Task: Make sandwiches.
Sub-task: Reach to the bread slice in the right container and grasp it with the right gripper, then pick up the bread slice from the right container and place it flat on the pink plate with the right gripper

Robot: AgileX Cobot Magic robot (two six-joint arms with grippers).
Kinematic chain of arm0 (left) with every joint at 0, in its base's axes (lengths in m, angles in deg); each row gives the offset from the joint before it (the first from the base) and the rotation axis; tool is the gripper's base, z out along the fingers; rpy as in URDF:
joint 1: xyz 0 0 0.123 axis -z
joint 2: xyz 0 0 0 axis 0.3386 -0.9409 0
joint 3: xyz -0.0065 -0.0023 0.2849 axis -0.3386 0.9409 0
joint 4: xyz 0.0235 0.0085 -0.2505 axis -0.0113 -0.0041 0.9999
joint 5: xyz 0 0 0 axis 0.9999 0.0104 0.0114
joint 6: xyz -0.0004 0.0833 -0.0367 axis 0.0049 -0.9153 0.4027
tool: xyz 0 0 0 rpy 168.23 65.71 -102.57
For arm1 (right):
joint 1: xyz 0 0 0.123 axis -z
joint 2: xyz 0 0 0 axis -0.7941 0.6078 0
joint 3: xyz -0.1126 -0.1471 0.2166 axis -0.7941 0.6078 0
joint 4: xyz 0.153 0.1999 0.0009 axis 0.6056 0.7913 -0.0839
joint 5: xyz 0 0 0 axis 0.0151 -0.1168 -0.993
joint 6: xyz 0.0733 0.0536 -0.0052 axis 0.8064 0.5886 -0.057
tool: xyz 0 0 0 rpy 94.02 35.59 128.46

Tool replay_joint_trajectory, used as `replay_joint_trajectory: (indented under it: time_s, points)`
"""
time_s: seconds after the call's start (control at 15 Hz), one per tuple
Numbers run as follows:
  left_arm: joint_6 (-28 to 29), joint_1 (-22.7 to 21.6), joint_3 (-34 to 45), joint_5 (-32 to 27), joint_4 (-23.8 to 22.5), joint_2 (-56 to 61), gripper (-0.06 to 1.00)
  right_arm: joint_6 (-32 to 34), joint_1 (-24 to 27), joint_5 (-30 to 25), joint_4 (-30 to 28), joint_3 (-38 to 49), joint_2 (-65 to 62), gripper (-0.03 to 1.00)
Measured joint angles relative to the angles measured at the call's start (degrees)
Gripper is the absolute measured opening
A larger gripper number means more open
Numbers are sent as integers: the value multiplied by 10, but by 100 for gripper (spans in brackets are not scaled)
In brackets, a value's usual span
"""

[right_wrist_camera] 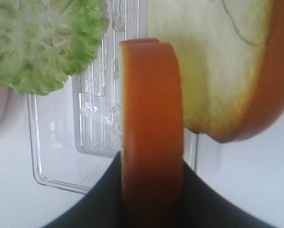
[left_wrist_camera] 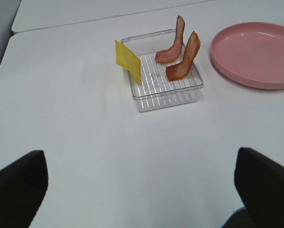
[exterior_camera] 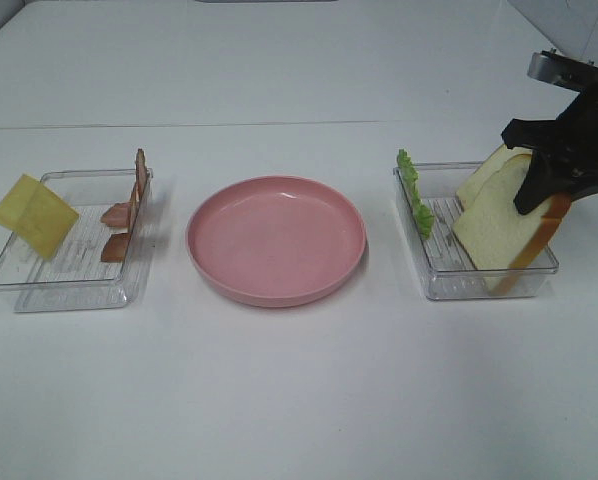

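My right pincer (exterior_camera: 537, 192) is clamped on the tan crust of a white bread slice (exterior_camera: 494, 240) standing on edge in its tray (exterior_camera: 459, 287).

The right claw (exterior_camera: 542, 188) is angular black under a grey metal bracket (exterior_camera: 559, 68); the left claw (left_wrist_camera: 142, 190) is black.

Light was bright, even; table (exterior_camera: 299, 400) nearly washed out. Plate (exterior_camera: 276, 240) cast faint shadow. Close bread (right_wrist_camera: 151, 118) in right wrist view looked blurred.
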Motion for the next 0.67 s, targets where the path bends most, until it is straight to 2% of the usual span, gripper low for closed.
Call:
replay_joint_trajectory:
  time_s: [0.4,0.67]
  points:
    - [0,0,0,0,0,0,99,23,0,-19,0,-4,-5,23]
    - [0,0,0,0,0,0,99,78,0,-105,-1,-63,-37,23]
